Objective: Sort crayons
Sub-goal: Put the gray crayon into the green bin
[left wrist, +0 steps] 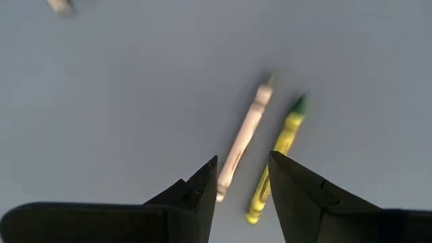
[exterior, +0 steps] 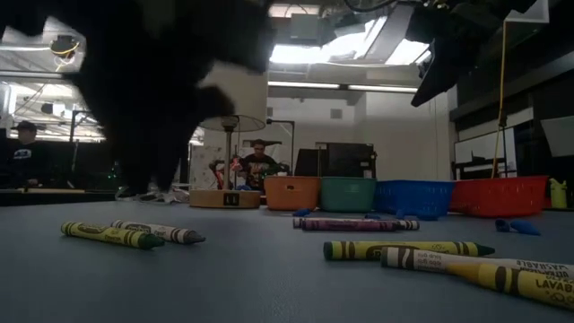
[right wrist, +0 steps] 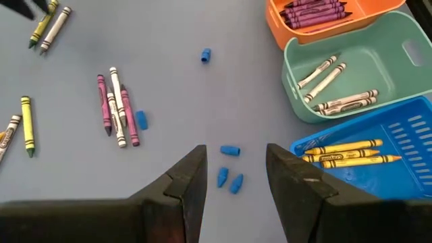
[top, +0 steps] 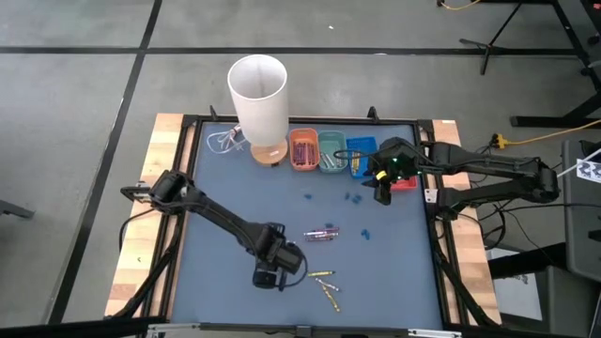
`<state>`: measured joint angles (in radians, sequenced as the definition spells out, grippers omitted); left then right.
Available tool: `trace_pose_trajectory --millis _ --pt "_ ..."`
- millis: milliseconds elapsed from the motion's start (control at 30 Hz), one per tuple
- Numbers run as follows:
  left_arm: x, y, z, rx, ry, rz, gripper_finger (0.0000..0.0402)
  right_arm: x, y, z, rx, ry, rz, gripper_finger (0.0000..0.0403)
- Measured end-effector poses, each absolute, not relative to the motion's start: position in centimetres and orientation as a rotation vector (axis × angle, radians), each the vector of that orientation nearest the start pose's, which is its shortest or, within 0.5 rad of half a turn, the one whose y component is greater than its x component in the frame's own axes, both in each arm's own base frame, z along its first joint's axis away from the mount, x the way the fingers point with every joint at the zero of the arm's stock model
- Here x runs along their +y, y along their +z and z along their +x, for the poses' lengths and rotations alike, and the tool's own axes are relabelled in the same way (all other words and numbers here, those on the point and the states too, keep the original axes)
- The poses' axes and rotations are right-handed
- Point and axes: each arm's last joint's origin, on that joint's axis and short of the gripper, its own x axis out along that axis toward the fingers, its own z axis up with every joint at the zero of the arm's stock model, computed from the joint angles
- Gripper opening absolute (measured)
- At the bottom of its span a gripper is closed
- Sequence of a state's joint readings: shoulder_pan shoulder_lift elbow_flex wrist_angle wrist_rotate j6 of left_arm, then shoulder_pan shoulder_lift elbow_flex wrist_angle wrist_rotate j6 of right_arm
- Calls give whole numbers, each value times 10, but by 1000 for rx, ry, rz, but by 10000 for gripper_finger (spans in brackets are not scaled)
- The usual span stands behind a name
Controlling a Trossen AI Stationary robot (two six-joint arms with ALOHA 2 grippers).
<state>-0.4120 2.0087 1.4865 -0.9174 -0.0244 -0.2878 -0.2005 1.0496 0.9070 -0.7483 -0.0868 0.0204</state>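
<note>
Our left gripper (left wrist: 243,185) hovers spread over a white crayon (left wrist: 244,138) and yellow crayon (left wrist: 277,156) lying close together; we risk pinching both. Right gripper (right wrist: 236,177) waits spread.

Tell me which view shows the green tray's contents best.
The right wrist view: it looks down into the green tray, showing pale crayons inside. The high view shows the tray small, contents barely readable. The low view shows only its side wall. The left wrist view misses it.
</note>
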Motion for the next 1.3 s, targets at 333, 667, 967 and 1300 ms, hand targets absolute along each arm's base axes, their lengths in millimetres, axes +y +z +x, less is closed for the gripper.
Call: trace_pose_trajectory --millis 333,667,967,1300 --pt "-145 143 341 1478 -105 81 117 -38 282 197 881 -116 147 151" --pt "-144 141 339 1480 -106 83 91 -38 282 197 882 -116 147 151" --pt "-145 140 340 1475 -111 79 23 -38 282 197 882 -116 147 151" --pt "-139 146 349 1453 -91 51 4 -38 282 197 882 -116 145 151"
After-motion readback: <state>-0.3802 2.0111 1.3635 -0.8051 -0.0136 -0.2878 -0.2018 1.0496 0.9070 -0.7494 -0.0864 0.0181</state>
